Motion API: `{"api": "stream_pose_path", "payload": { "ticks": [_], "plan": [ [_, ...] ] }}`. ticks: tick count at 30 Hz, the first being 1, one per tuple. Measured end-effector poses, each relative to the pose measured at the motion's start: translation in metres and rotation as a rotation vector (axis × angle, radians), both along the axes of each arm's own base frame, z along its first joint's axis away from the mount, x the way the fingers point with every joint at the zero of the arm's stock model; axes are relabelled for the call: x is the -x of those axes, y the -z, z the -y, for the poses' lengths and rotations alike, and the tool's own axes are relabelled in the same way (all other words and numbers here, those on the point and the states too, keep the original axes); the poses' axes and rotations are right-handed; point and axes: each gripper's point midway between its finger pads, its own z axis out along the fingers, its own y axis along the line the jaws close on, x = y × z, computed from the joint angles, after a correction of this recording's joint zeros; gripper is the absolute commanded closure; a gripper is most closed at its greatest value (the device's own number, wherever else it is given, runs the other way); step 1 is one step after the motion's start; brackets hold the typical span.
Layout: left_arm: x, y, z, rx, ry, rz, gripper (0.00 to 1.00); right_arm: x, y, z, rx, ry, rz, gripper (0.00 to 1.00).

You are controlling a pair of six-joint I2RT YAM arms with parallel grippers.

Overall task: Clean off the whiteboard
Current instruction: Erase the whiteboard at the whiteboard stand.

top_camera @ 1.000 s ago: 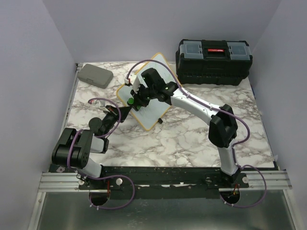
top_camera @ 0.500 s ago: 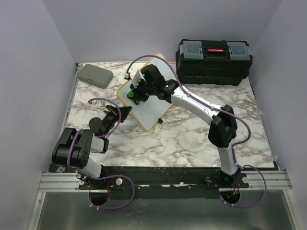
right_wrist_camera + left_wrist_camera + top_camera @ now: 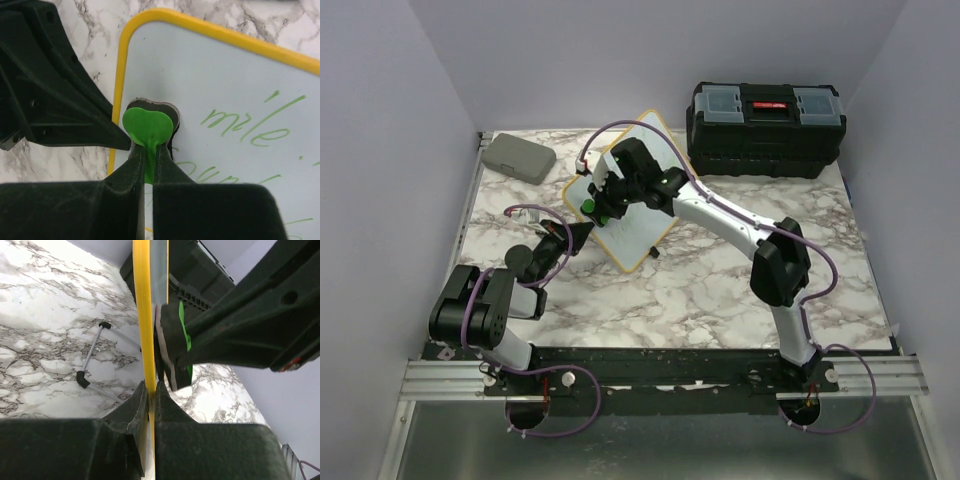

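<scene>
The whiteboard (image 3: pixel 638 228) is white with a yellow frame and stands tilted on the marble table. Green writing (image 3: pixel 250 125) covers part of its face. My left gripper (image 3: pixel 582 233) is shut on the board's near left edge. The left wrist view shows the yellow frame (image 3: pixel 141 300) pinched between the jaws. My right gripper (image 3: pixel 595 205) is shut on the green handle of the eraser (image 3: pixel 147 122). It presses the eraser's dark pad flat on the board near its left frame, and the left gripper's black finger (image 3: pixel 60 105) is just beside it.
A black toolbox (image 3: pixel 765 128) stands at the back right. A grey rounded case (image 3: pixel 519 157) lies at the back left. A thin wire foot with black tips (image 3: pixel 92 357) rests on the table behind the board.
My right gripper has slid the eraser a little left across the board, first farther up, then back down. The left gripper and the board have not moved.
</scene>
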Motion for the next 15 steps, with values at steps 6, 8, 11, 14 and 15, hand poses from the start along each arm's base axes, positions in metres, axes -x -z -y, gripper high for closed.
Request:
{"api": "stream_pose_path", "payload": {
  "ticks": [6, 8, 11, 14, 15],
  "plan": [
    [0.000, 0.001, 0.000, 0.000, -0.001, -0.003, 1.00, 0.009, 0.011, 0.004, 0.032, -0.038, 0.008, 0.99],
    [-0.001, 0.001, 0.000, 0.000, -0.001, -0.002, 1.00, 0.009, 0.015, 0.007, 0.045, -0.023, 0.004, 0.99],
    [-0.001, 0.001, 0.000, 0.000, -0.002, -0.003, 1.00, 0.003, 0.015, 0.012, 0.041, 0.011, -0.010, 0.99],
    [-0.001, 0.001, 0.000, 0.000, -0.002, -0.003, 1.00, -0.001, 0.015, 0.015, 0.035, 0.045, -0.030, 0.99],
    [-0.001, 0.001, 0.000, 0.000, -0.002, -0.003, 1.00, -0.003, 0.014, 0.016, 0.032, 0.058, -0.036, 0.99]
  ]
}}
